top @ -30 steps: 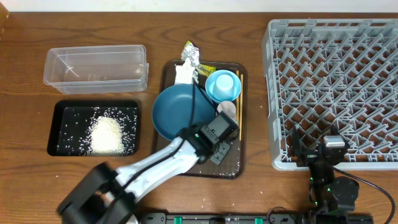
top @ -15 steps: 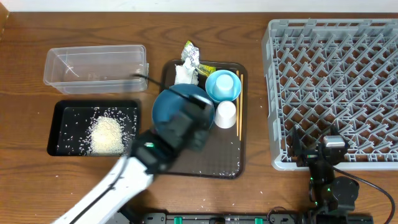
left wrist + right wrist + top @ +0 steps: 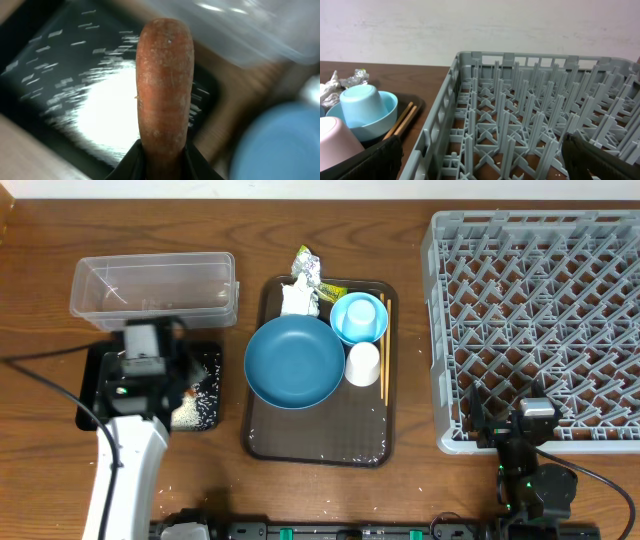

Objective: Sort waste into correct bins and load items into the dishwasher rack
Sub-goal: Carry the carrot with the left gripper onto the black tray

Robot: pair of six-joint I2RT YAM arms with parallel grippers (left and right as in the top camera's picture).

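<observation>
My left gripper (image 3: 148, 368) hangs over the shallow black bin (image 3: 95, 395), shut on the small orange carrot (image 3: 165, 85). The carrot hangs above the heap of white rice (image 3: 192, 408), which is blurred in the left wrist view (image 3: 107, 115). The clear tub (image 3: 155, 285) stands behind the bin. The large blue bowl (image 3: 295, 362), small light-blue bowl (image 3: 358, 318), whitish cup (image 3: 363, 363) and chopsticks (image 3: 382, 350) sit on the brown tray (image 3: 320, 445). My right gripper (image 3: 530, 420) is open at the front edge of the grey rack (image 3: 540, 320).
Crumpled tissue (image 3: 296, 298), silver foil (image 3: 310, 270) and a yellow-green packet (image 3: 332, 292) lie at the tray's back edge. Loose rice grains are scattered in the black bin and on the tray. The rack (image 3: 520, 115) fills the right side.
My left arm has swung left from the front of the brown tray, past the blue bowl, to above the black bin. The right arm has not moved.
</observation>
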